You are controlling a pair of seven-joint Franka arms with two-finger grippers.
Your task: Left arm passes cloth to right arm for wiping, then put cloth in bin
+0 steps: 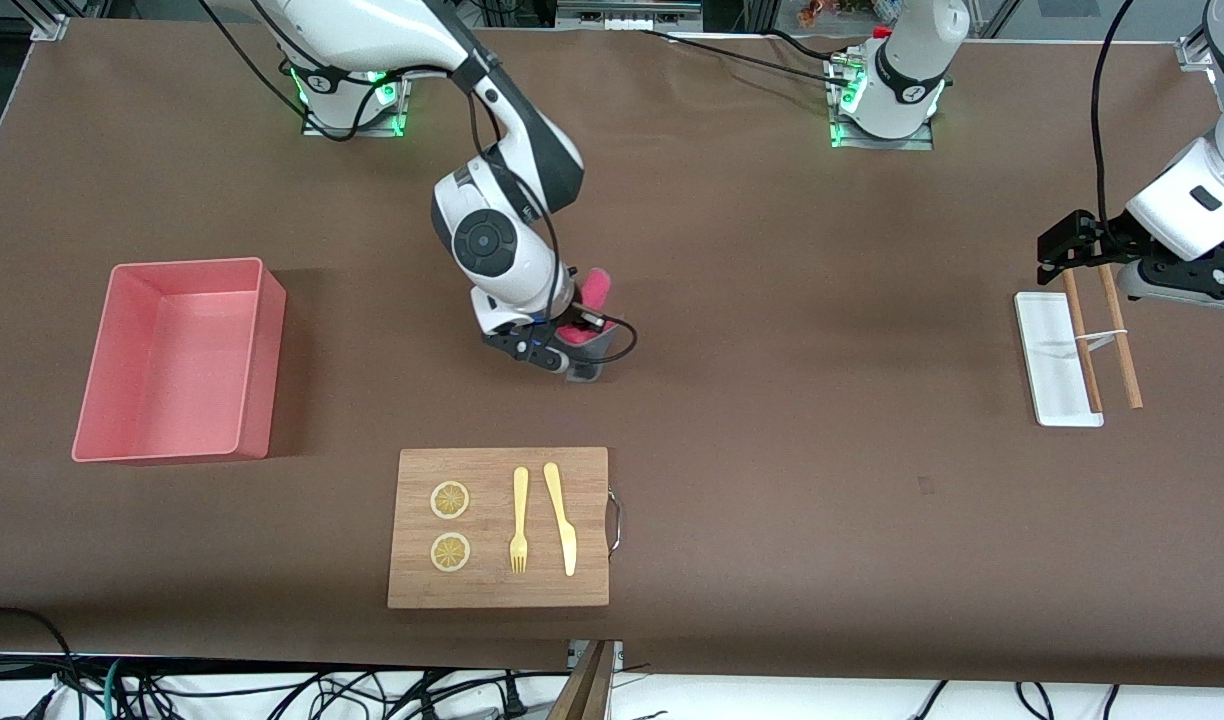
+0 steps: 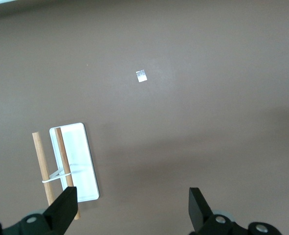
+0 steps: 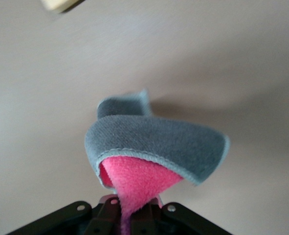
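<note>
The cloth (image 3: 154,147) is pinched tight in my right claw (image 1: 569,352), which is shut on it. Its pink face folds inside and its grey face curls over the top. It hangs low over the middle of the table (image 1: 772,400), just farther from the front camera than the wooden board (image 1: 499,528). I cannot tell if the grey edge is touching the table yet. My left claw (image 2: 129,208) is wide open and holds nothing. It waits up over the left arm's end of the table, close to the white tray (image 1: 1057,358) and the two wooden sticks (image 1: 1100,335) that lean across it. So I think the passing part is done, because the cloth is with my right arm now. Carrying the cloth to the pink bin looks like the part I am on. The last part is not done: the pink bin (image 1: 177,360) sits near the right arm's end of the table with nothing in it. On the board lie two lemon slices (image 1: 450,526), a yellow fork (image 1: 519,520) and a yellow knife (image 1: 561,517).
</note>
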